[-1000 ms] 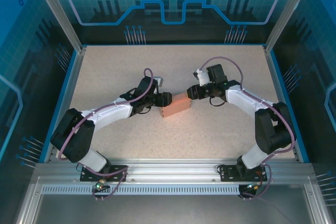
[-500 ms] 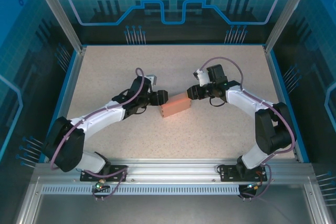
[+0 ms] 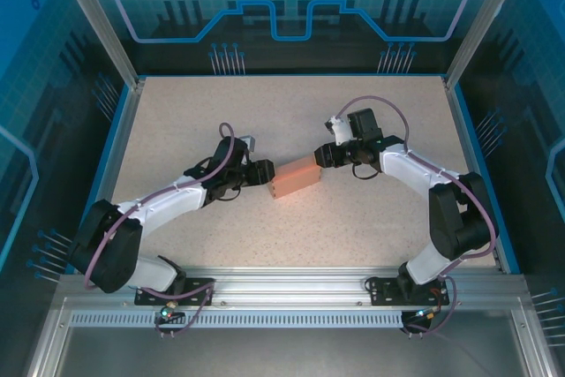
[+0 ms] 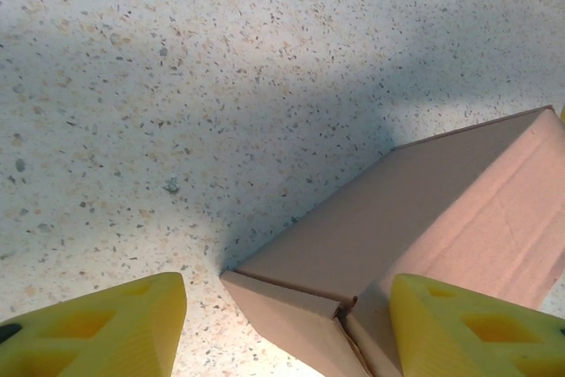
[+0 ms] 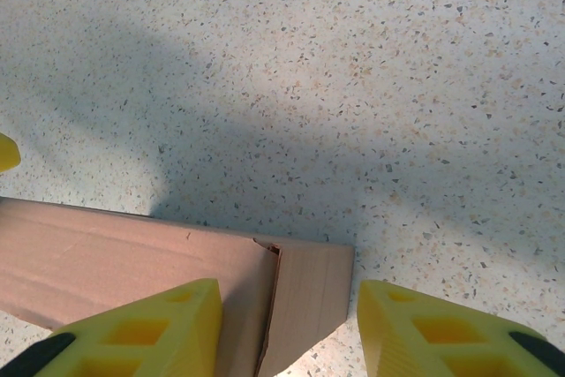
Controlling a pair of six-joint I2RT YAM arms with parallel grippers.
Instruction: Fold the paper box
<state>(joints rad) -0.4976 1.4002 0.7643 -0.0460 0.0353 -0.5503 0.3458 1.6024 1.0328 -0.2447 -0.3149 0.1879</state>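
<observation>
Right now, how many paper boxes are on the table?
1. The paper box lies mid-table, its ends between the left claw and the right claw. Something small could be hidden under the arms.

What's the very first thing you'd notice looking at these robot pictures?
A salmon-pink paper box lies in the middle of the speckled table, shaped like a little brick. The left end effector and the right end effector meet it from opposite ends, like two hands. Up close, their bright yellow fingers stand apart on either side of its corners.
</observation>
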